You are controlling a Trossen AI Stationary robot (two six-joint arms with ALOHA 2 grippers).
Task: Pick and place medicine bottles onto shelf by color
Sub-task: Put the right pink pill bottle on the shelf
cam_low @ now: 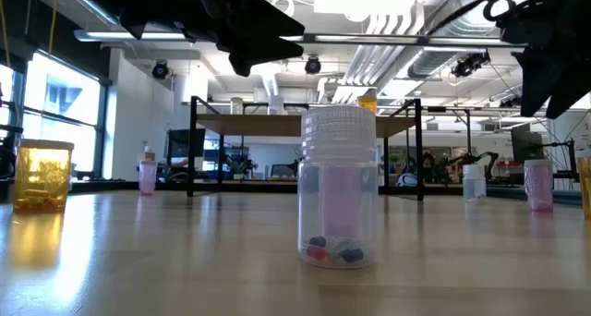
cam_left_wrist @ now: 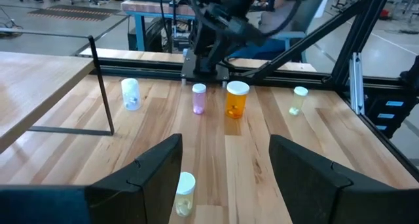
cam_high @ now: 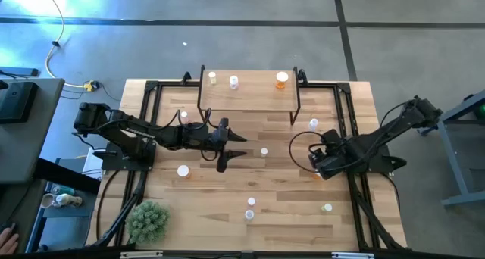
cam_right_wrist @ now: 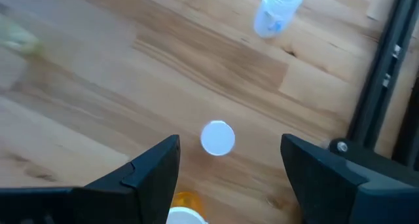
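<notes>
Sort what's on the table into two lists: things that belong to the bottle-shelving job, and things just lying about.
Job:
- medicine bottles, e.g. orange bottle already on the shelf, loose bottle mid-table
- shelf
- left gripper, open
- right gripper, open

Lying about:
- spiky green plant
- items on the side cart

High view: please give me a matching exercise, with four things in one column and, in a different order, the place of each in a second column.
Things:
1. plant
2. shelf
3. left gripper
4. right gripper

Places:
A. open, over the middle of the table
B. middle of the table's top edge in the picture, with three bottles on it
C. open, at the table's right side
D. the table's lower left corner in the picture

Pairs: 1-D, 2-B, 3-A, 4-C
</notes>
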